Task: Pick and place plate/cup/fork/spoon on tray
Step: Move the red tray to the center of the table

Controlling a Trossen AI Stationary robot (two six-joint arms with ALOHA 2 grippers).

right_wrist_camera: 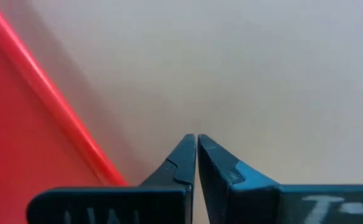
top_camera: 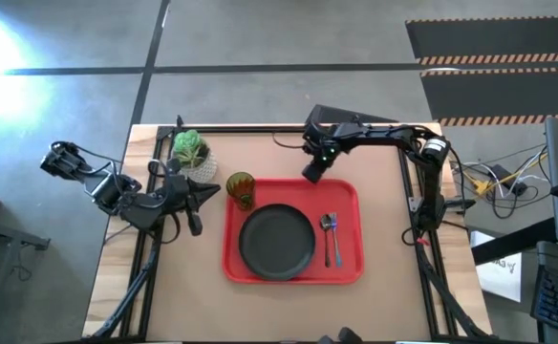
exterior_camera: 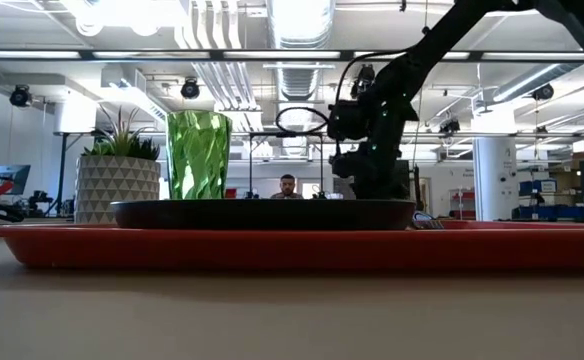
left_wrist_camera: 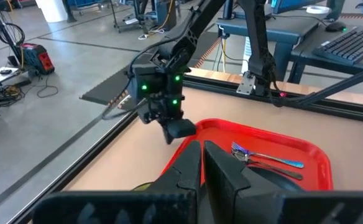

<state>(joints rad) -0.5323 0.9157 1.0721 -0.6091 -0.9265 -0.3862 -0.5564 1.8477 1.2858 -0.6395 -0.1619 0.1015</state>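
The red tray [top_camera: 348,196] lies mid-table. On it sit the dark plate [top_camera: 276,241], the green cup [top_camera: 241,189] upright in the tray's far left corner, and the spoon [top_camera: 326,227] and blue-handled fork [top_camera: 336,250] side by side to the right of the plate. My right gripper [top_camera: 312,175] is shut and empty over the bare table just beyond the tray's far rim [right_wrist_camera: 51,93]; it also shows in its wrist view [right_wrist_camera: 196,140]. My left gripper [top_camera: 214,194] is shut and empty, left of the cup, pointing toward the tray.
A white pot with a green plant [top_camera: 193,153] stands on the table at the far left, close behind my left gripper. Bare table lies in front of the tray and to its right. A person [exterior_camera: 288,187] shows far off in the room.
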